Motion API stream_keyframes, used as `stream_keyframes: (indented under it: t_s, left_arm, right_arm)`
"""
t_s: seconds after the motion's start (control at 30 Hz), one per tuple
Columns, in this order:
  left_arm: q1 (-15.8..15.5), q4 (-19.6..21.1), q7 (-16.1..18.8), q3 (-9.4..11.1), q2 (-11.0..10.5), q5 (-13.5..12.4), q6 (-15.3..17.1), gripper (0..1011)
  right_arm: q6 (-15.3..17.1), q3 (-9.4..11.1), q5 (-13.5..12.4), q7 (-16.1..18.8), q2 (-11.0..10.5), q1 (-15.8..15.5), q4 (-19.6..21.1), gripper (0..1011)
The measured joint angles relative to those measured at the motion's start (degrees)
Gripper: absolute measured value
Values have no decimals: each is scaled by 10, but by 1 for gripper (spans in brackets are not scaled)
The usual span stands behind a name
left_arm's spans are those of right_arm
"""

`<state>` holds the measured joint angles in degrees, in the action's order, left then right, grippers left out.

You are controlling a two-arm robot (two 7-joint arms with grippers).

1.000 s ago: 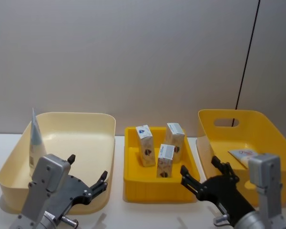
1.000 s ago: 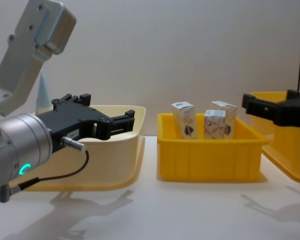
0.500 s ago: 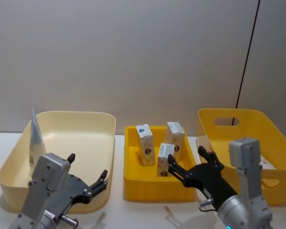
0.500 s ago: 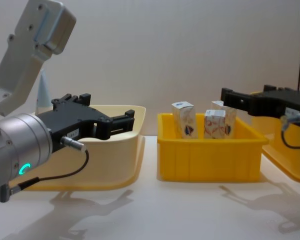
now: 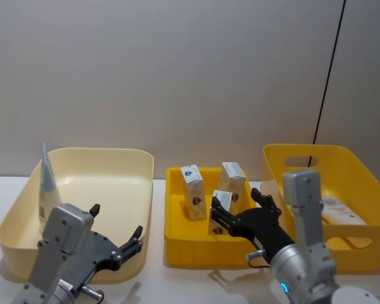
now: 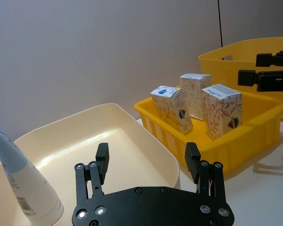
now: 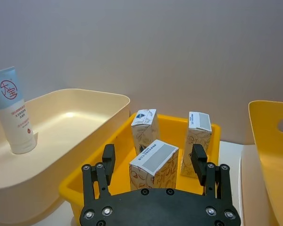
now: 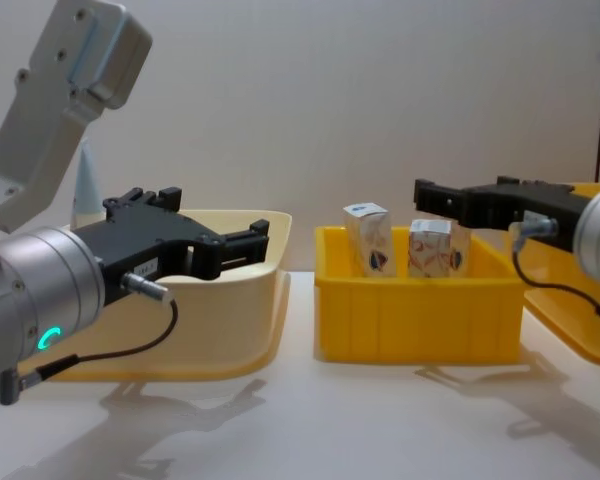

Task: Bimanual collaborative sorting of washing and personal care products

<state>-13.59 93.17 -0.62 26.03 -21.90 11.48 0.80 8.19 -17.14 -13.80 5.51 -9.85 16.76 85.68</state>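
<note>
**A:** Item one, the tube (image 5: 47, 182)?

**B:** We log it upright, cap down, about midway along the left side of the basin (image 5: 95, 152), close to the wall (its red circled logo faces the right wrist view).

**A:** Item two, the cartons (image 5: 233, 179)?

**B:** Three, all standing in the middle crate (image 5: 202, 248). One is at the left, one at the back right, and the front carton (image 6: 222, 109) is nearest us.

**A:** Left gripper (image 6: 147, 159)?

**B:** We enter it as spread wide and holding nothing. It sits low at the basin's near right edge, well apart from the tube.

**A:** Right gripper (image 7: 153, 153)?

**B:** Also spread wide, nothing held. We place it over the front of the middle crate, pointing at the cartons. In the right wrist view the front carton sits between its two fingers. In the chest view the fingers are at about the height of the carton tops. We cannot tell whether a finger touches the carton.

**A:** Anything else?

**B:** One right crate (image 5: 304, 154) beside the middle crate. All three containers stand in a row on the white table (image 8: 300, 430).
</note>
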Motion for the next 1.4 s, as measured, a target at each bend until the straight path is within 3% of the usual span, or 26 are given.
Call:
stream_keyframes:
  t_s: [0.7, 1.4]
  left_arm:
    - [0, 0, 0, 0, 0, 0, 0, 1003]
    - [0, 0, 0, 0, 0, 0, 0, 1003]
  right_arm:
    - [45, -10, 28, -35, 45, 46, -72, 1001]
    - [48, -6, 47, -71, 82, 65, -117, 1001]
